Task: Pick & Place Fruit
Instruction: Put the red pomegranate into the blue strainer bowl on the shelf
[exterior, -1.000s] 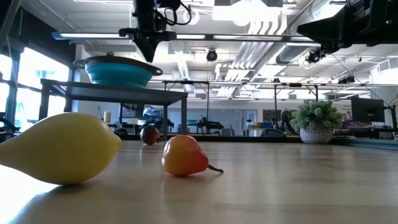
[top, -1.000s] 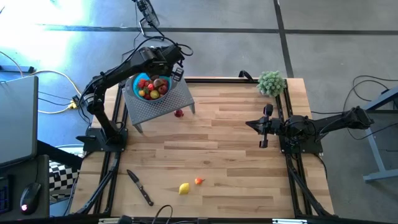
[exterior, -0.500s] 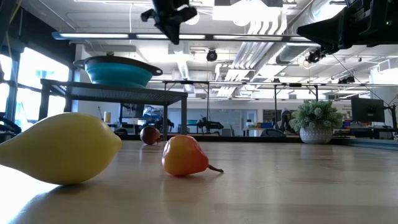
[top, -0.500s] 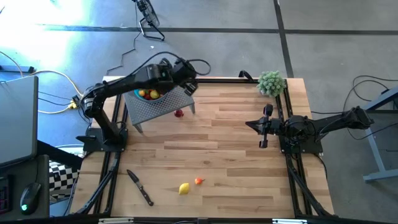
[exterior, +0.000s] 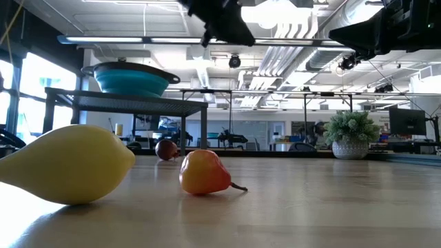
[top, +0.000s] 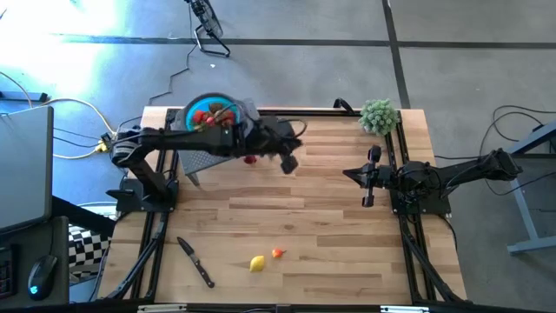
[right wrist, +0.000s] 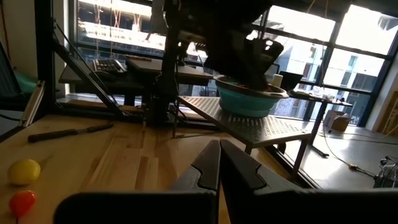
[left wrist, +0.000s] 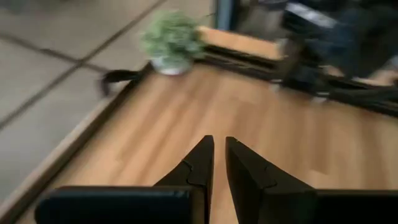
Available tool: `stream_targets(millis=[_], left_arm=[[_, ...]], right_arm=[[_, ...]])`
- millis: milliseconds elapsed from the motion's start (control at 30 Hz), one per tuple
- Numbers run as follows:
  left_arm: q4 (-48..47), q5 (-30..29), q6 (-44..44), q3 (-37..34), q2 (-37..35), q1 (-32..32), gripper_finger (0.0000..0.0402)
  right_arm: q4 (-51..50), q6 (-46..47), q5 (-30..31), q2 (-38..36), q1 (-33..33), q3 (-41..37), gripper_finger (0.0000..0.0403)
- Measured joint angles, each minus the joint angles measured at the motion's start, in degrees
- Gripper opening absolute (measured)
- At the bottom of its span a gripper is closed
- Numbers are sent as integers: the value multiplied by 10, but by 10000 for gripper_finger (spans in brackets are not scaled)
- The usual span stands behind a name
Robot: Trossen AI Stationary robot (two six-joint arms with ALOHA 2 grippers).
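Three fruits lie loose on the counter [top: 330,217]: a dark red one [top: 250,159] just beside the perforated metal stand [top: 201,163], plus a yellow lemon [top: 257,263] and a small orange-red pear-shaped fruit [top: 278,253] close together near the front edge, well apart from the stand. Heaped in the teal bowl [top: 188,114] on top of that stand, the rest of the fruit [top: 211,118], red, yellow and orange.

Swung away from above the bowl within the last second, the left pincer [top: 289,163], now out over bare counter past the dark red fruit and high above the surface. Fingers [left wrist: 200,163] nearly together in its wrist view, with only a thin slit between and nothing clamped. Judged as the arm heading out for another pickup; nearest candidate the dark red fruit, though the reach already passes it.

Parked at the right side of the counter near the fuzzy green plant ball [top: 379,115], the right pincer [top: 368,177], fingers pressed together on nothing, unmoved over the same second. Lying near the front left corner, a black-handled knife [top: 196,263], no part of the job.
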Motion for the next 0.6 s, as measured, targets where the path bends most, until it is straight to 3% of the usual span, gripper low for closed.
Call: stream_targets(millis=[100,300,600], left_arm=[[88,47,11,-69,-19,-5,37],[278,56,74,-216,-82,-35,37],[321,71,118,-376,-249,-61,37]], right_arm=[[0,3,0,0,0,0,3],[-1,16,0,0,0,0,3],[0,34,0,0,0,0,2]])
